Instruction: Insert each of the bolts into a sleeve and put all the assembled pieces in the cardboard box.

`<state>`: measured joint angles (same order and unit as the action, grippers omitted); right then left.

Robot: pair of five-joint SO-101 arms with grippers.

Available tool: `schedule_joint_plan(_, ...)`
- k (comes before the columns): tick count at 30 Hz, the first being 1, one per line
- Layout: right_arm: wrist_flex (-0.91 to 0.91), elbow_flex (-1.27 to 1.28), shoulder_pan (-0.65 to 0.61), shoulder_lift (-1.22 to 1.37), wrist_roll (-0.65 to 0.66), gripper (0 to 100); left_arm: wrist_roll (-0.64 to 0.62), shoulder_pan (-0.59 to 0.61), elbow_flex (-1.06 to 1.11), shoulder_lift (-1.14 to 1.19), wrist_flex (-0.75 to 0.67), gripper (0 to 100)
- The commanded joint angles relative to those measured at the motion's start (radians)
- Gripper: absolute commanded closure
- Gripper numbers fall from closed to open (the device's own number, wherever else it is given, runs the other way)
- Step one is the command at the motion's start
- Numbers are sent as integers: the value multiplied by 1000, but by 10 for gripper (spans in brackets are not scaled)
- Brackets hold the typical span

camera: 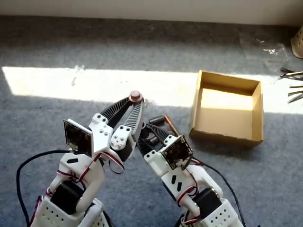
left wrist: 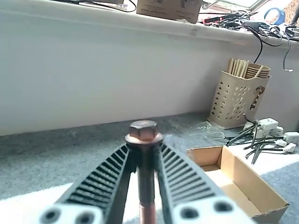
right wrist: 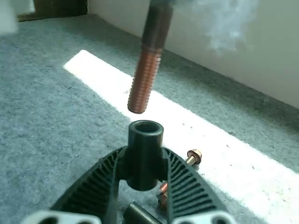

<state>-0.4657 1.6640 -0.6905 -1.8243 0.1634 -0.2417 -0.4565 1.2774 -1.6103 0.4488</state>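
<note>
Sleeve [right wrist: 145,140] first: the right gripper [right wrist: 145,161] is clamped round its lower body and holds it upright, open bore facing up. Just above that bore hangs the bolt [right wrist: 145,70], threaded end down and clear of the rim. The left gripper [left wrist: 145,150] pinches it just below its head. Seen from the right wrist, the shank looks slightly tilted against the sleeve's axis and its tip a little off the bore's centre, though the angle may exaggerate this. To insert it well, I would square the shank to the sleeve, centre the tip, then lower slowly with both grips firm. A skewed entry could catch the threads on the rim. Beyond the sleeve, loose bolts [right wrist: 192,156] lie on the carpet [right wrist: 56,116]. Farther off stands the cardboard box [camera: 226,136], open side up.
</note>
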Motion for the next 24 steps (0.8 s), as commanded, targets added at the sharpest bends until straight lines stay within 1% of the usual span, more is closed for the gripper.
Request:
schedule_joint_plan(1,4,1,-10,-15,-78,994,-14,-13,16,-15,-78,995)
schedule_joint_plan(2,4,4,-10,-15,-101,994,-14,-13,16,-15,-81,995)
schedule_joint_plan(9,4,1,-10,-15,-110,994,-14,-12,19,-15,-86,995)
schedule_joint_plan(12,4,2,-10,-15,-181,994,-14,-12,19,-15,-87,995)
schedule_joint_plan(16,4,2,-10,-15,-195,994,-14,-12,28,-15,-91,995)
schedule_joint_plan(24,4,1,-12,-15,-193,994,-15,-12,105,-15,-199,995)
